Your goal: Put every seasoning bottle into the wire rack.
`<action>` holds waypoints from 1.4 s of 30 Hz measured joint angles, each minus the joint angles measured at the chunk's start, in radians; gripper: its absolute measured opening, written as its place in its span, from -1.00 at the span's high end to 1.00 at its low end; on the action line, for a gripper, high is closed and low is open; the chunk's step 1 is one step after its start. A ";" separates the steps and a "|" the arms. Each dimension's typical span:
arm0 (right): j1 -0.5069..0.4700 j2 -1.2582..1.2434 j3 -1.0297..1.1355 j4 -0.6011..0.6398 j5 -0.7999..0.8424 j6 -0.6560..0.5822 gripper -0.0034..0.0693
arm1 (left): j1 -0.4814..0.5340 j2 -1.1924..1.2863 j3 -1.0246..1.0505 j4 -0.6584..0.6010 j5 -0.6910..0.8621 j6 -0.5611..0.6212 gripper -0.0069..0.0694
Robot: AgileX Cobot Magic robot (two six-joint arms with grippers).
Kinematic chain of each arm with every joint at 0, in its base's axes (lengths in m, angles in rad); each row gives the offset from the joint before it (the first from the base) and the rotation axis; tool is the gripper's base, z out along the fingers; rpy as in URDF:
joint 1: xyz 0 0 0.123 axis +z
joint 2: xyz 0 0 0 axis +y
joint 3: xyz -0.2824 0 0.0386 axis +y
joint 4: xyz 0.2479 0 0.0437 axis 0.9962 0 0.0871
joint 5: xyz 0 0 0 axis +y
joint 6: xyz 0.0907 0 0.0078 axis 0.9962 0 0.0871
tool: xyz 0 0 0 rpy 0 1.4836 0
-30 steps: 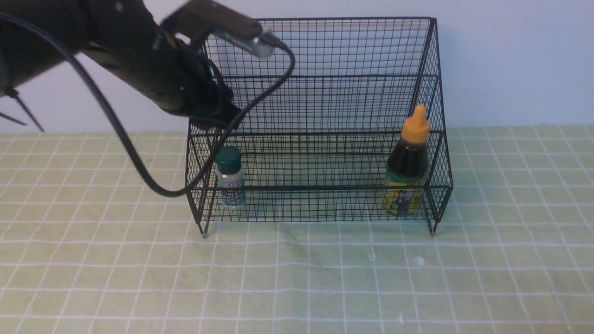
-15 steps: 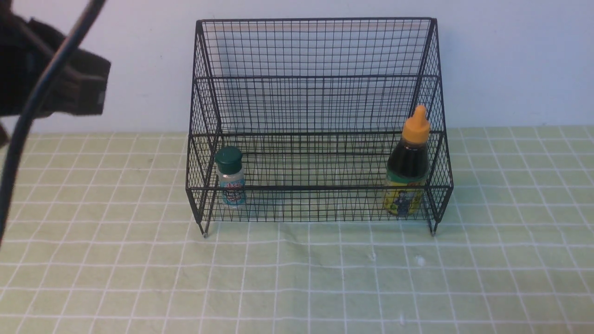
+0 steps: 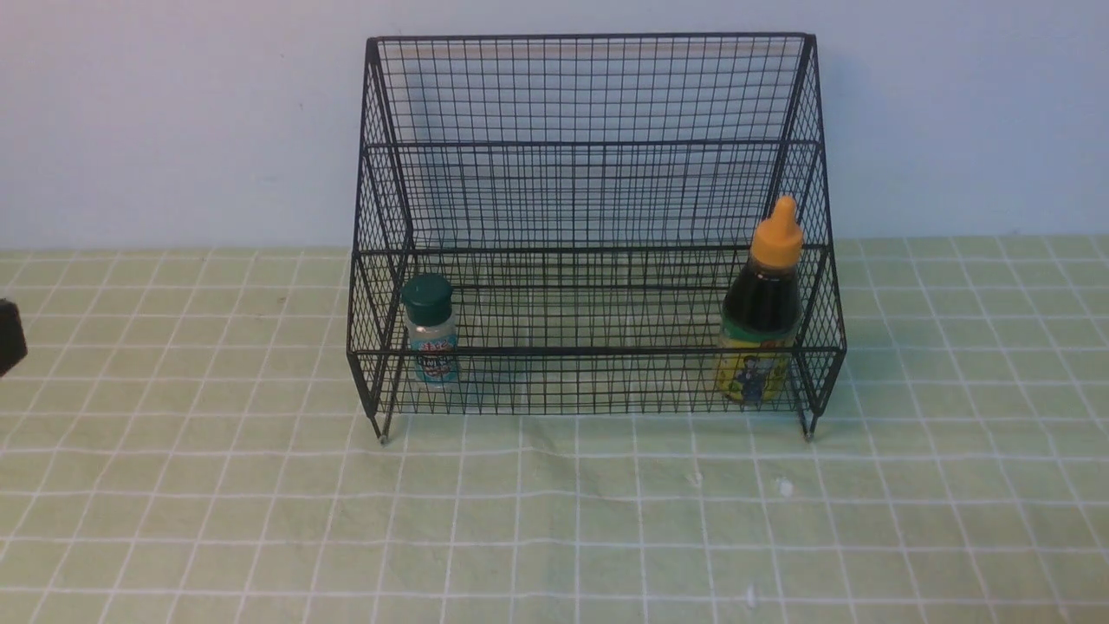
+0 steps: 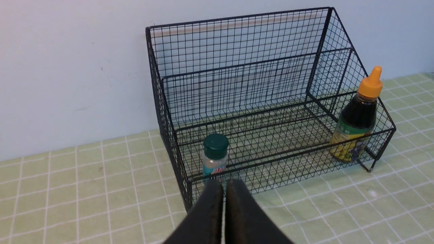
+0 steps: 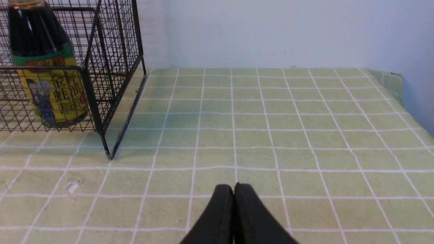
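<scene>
left arm (image 3: 9, 336) mostly cut off at front view edge, dark bottle (image 5: 40, 67) neck cropped in right wrist view

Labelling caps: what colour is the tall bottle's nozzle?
Orange nozzle on the tall bottle; clearest in the left wrist view.

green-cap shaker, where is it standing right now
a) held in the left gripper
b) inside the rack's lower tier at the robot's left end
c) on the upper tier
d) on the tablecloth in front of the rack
b: the green-cap shaker stands upright behind the front mesh of the wire rack, on the lower tier at the left end, and the left gripper is shut on nothing.
</scene>
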State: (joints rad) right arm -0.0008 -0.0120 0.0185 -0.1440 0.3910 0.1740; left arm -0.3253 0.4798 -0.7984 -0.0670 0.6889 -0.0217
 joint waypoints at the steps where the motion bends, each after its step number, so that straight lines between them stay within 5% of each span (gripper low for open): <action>1: 0.000 0.000 0.000 0.000 0.000 0.000 0.94 | 0.000 -0.004 0.000 0.000 0.008 0.000 0.83; 14: 0.000 0.000 0.000 0.000 0.000 0.000 0.94 | 0.006 -0.062 0.070 0.061 -0.032 0.022 0.83; 24: 0.000 0.000 0.000 0.000 0.000 0.000 0.94 | 0.195 -0.410 0.586 0.067 -0.324 0.053 0.83; 30: 0.000 0.000 0.000 0.000 -0.001 0.000 0.94 | 0.216 -0.491 0.810 0.067 -0.352 0.053 0.83; 42: 0.000 0.000 0.000 0.000 -0.001 0.000 0.94 | 0.216 -0.491 0.826 0.067 -0.318 0.053 0.83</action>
State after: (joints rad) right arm -0.0008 -0.0120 0.0185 -0.1440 0.3900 0.1740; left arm -0.1096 -0.0116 0.0277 0.0000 0.3705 0.0316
